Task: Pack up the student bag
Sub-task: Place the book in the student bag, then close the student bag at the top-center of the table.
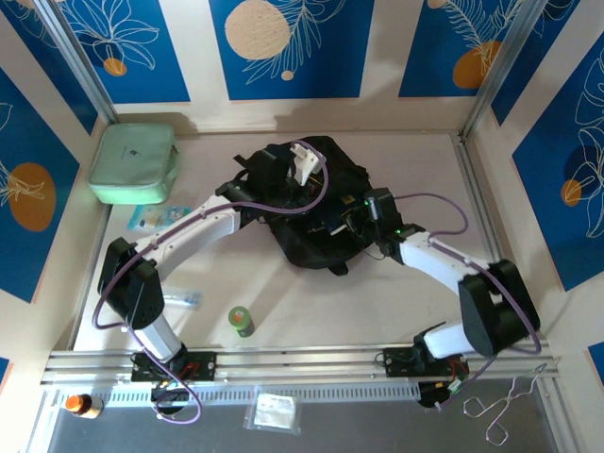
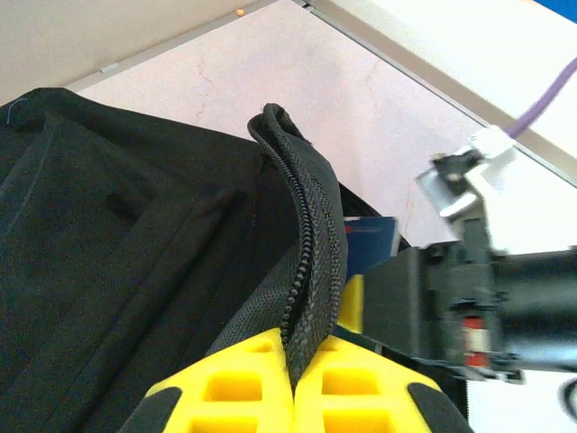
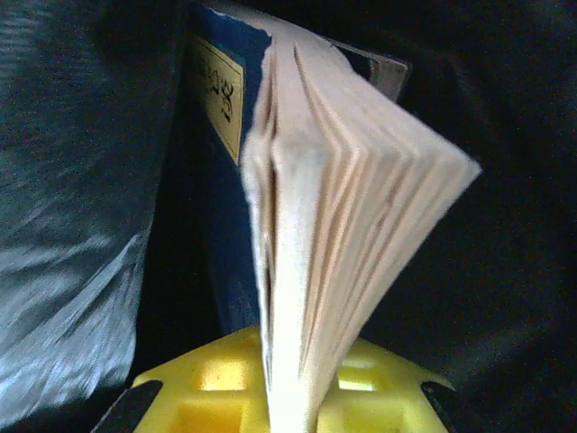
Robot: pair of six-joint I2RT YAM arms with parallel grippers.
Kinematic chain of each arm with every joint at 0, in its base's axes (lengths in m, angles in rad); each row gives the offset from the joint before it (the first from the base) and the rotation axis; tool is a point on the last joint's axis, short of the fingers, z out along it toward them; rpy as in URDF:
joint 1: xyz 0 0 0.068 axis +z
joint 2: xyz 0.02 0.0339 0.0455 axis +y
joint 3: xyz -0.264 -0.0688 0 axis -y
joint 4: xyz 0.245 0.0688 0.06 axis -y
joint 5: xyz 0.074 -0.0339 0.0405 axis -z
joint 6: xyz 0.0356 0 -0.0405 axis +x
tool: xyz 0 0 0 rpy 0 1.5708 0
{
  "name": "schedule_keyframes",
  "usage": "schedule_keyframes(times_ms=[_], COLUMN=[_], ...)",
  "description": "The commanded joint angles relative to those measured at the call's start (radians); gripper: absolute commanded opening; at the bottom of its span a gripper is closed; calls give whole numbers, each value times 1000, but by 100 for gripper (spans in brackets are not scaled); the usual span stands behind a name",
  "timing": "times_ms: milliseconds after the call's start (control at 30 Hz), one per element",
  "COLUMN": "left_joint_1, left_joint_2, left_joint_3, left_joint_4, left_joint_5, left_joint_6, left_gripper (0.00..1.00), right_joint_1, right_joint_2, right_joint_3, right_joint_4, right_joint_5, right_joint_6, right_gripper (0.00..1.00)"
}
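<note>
PACKING IN PROGRESS: The student bag [image 1: 304, 243], a slumped black backpack, sits mid-worktop [image 1: 321, 307] toward the far side, with an arm reaching into it from each side. The left pincer [image 2: 293, 363] is clamped narrow on the zippered rim [image 2: 306, 234] of the bag's mouth and holds that edge raised so the opening gapes. The right pincer [image 3: 288, 401] is closed on the lower edge of a blue-covered book [image 3: 352, 216]. The pages fan loose and dark bag fabric lies on both sides of the book. From the left wrist, a corner of the blue cover peeks out just behind the raised rim.

The step in hand looks like loading the book while the other arm props the mouth open. Next, by my reckoning, the book needs to go deeper and settle against the lining. Only then should the right pincer let go and back out, with the left holding the rim until that is done.

Well apart from the bag are a mint green zip case [image 1: 134, 162] at the far left corner and a small green cylinder [image 1: 242, 321] near the arm bases.
</note>
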Motion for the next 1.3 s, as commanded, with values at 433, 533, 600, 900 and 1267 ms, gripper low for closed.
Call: schedule_keyframes(times_ms=[433, 533, 600, 900, 1267], left_joint_1=[-7, -6, -7, -5, 18], left_joint_2=[-24, -25, -25, -9, 5], left_joint_3=[-35, -35, -37, -45, -118], left_joint_4=[106, 105, 104, 102, 205], left_joint_5=[61, 55, 48, 42, 176], left_joint_6=[-68, -65, -62, -67, -134], left_gripper=[0, 0, 0, 0, 49], right_joint_1=[16, 11, 18, 18, -42], right_joint_2=[254, 231, 183, -134, -512], right_joint_3=[98, 112, 105, -57, -100], right_joint_4=[147, 85, 31, -144, -449], right_joint_5=[3, -46, -39, -23, 198], right_joint_6=[-9, -12, -25, -73, -180], right_gripper=[17, 28, 41, 65, 72])
